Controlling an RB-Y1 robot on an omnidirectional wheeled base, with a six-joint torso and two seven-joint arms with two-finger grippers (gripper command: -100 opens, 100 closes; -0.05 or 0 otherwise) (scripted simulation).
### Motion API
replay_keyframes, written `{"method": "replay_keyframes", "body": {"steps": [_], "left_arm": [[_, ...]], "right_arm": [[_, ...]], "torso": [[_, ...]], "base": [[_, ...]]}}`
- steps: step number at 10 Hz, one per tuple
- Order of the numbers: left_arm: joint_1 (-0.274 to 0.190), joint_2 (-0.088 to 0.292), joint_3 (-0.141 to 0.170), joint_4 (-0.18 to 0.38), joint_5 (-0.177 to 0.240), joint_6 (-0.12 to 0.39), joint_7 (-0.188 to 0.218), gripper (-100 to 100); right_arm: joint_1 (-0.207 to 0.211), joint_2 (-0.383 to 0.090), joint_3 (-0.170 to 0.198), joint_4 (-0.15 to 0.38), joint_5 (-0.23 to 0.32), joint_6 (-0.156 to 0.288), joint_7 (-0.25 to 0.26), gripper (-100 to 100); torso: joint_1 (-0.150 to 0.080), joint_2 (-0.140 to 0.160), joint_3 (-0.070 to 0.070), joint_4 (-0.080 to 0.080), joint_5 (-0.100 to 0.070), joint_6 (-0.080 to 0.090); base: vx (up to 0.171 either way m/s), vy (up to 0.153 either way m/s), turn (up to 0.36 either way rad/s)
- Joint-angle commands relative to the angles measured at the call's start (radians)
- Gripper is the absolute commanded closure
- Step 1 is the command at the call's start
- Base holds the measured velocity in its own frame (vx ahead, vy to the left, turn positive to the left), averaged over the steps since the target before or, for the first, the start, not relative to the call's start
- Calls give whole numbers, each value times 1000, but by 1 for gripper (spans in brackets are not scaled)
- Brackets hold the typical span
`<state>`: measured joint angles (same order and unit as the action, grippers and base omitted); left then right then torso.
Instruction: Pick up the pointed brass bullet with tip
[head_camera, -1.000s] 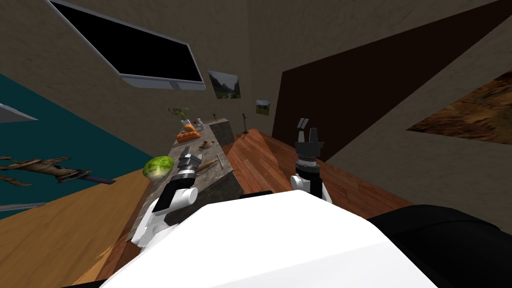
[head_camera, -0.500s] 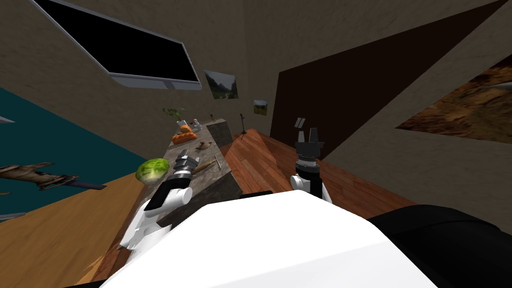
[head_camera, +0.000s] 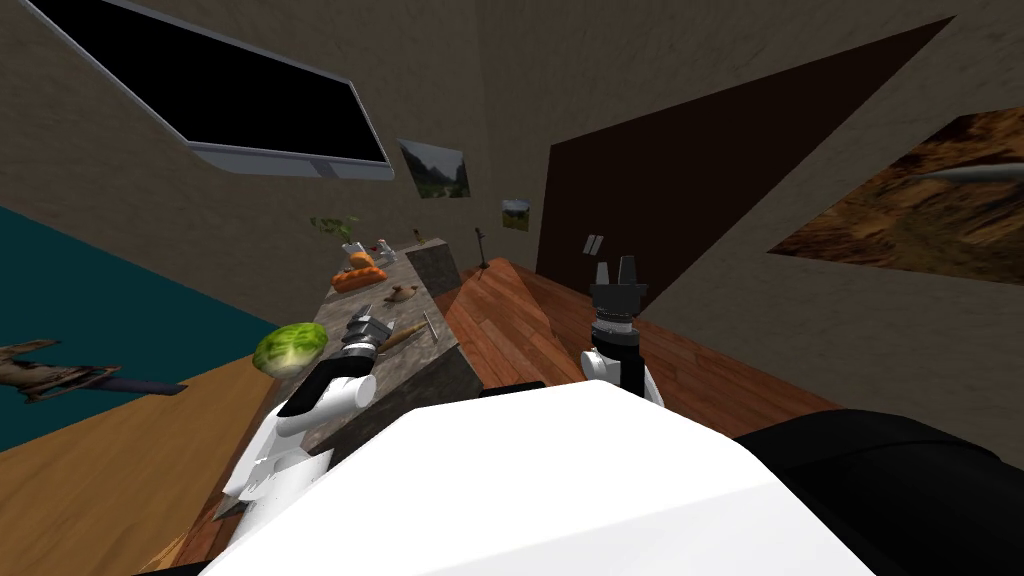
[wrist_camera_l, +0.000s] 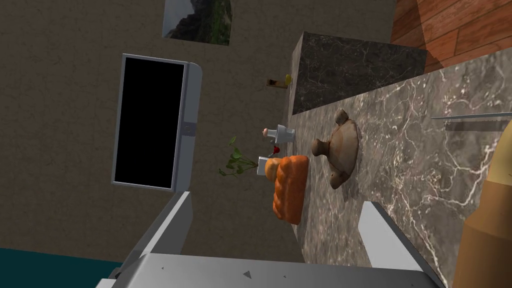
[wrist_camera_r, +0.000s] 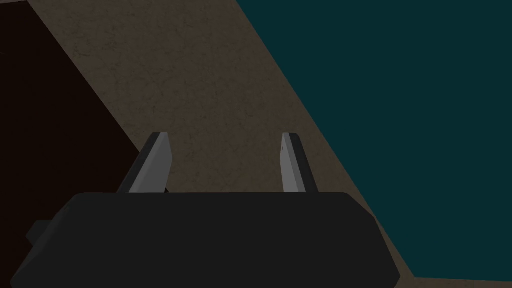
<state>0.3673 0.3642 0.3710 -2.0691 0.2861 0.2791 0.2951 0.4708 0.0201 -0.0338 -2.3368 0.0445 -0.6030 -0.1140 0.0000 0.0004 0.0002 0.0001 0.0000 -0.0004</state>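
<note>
A green cabbage (head_camera: 290, 350) is sitting by the left edge of the marble counter (head_camera: 385, 308). Just beside it the left gripper (head_camera: 362, 326) is hovering with its fingers spread and empty. The brass bullet (head_camera: 404, 336) is lying on the counter just to that gripper's right, outside the fingers rather than between them, its long axis slanting toward the thin blade (head_camera: 430, 324). The right gripper (head_camera: 617, 268) is idling well apart, also spread, so the left arm is nearer. Since the earlier picture the whole head view is sliding leftward, which is my own camera's move; hand and bullet are looking about as close as before
</note>
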Motion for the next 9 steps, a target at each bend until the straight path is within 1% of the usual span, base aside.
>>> {"method": "replay_keyframes", "body": {"steps": [1,2,3,4,5,6,8,9], "left_arm": [[-4,21,26,13,20,50,22,-100],[-4,21,26,13,20,77,22,-100],[-4,21,26,13,20,83,22,-100],[-10,41,49,33,38,123,41,-100],[-10,41,49,33,38,149,41,-100],[-17,63,70,53,56,178,58,-100],[-17,63,70,53,56,225,58,-100],[-23,84,89,74,73,254,74,-100]], "right_arm": [[0,0,0,0,0,0,0,0],[0,0,0,0,0,0,0,0],[0,0,0,0,0,0,0,0],[0,0,0,0,0,0,0,0],[0,0,0,0,0,0,0,0],[0,0,0,0,0,0,0,0],[0,0,0,0,0,0,0,0],[0,0,0,0,0,0,0,0]], "torso": [[0,0,0,0,0,0],[0,0,0,0,0,1],[0,0,0,0,0,0],[0,0,0,0,0,0],[0,0,0,0,0,1],[0,0,0,0,0,0],[0,0,0,0,0,0],[0,0,0,0,0,0]], "base": [[-3,-9,-132],[-4,-4,-80],[0,0,0],[-3,-6,-134],[-4,-1,-77],[-3,-3,-117],[-1,1,-47],[0,-1,-137]]}}
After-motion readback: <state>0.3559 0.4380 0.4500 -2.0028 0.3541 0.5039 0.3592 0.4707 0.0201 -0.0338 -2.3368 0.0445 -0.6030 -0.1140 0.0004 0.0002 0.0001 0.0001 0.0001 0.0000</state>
